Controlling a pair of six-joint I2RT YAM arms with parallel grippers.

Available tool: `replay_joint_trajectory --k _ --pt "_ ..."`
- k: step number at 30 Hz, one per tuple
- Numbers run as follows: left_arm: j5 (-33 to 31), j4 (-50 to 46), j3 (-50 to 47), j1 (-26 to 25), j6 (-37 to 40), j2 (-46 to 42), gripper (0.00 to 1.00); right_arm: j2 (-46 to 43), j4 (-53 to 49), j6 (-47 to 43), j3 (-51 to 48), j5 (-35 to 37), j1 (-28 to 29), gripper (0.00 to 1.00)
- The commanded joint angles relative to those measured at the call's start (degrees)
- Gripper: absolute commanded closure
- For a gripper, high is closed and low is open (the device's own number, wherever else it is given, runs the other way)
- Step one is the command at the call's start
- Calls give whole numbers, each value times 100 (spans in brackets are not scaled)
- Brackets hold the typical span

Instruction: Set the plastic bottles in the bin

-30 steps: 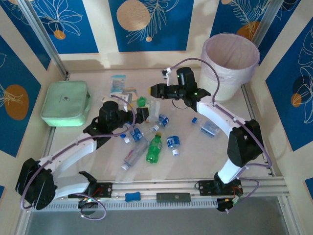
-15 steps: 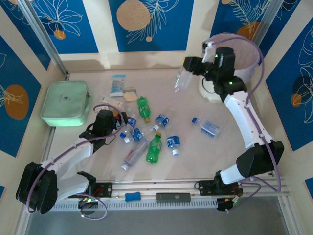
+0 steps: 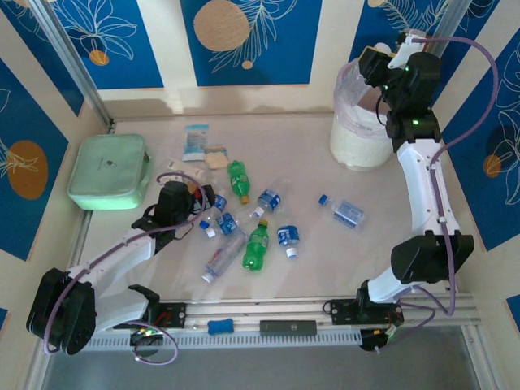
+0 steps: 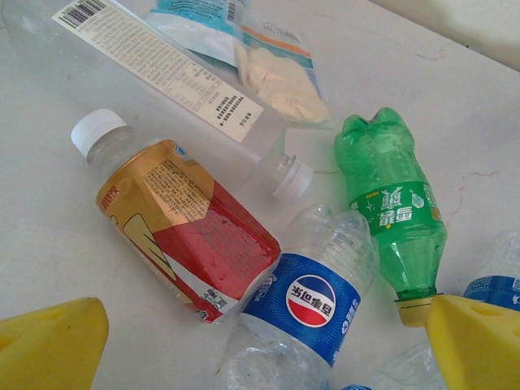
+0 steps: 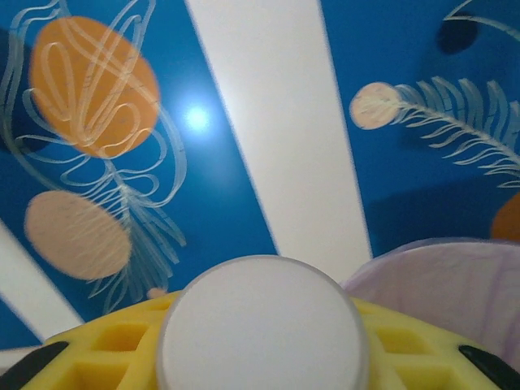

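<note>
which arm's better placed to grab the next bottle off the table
Left: the left gripper is open just over the red-and-gold bottle and Pepsi bottle. The right gripper is up at the bin, shut on a white-capped bottle.

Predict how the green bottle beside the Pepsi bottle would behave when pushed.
The green bottle looks empty, so probably light. Its dented base suggests thin, squashy walls. Lying on its side, it may roll.

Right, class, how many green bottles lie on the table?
2. The far green bottle beside the packets; the near green bottle among clear bottles. The left arm may hide more.
</note>
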Motion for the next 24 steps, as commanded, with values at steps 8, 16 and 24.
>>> replay_joint_trajectory --k 8,16,24 --pt "73 72 -25 38 -50 -84 0 373 1191 -417 -473 1176 -275 65" --pt "91 61 -27 36 -92 -92 0 930 337 -624 -150 1002 -349 65" --pt "189 55 25 38 -108 -55 0 1745 -909 -545 705 808 -358 63"
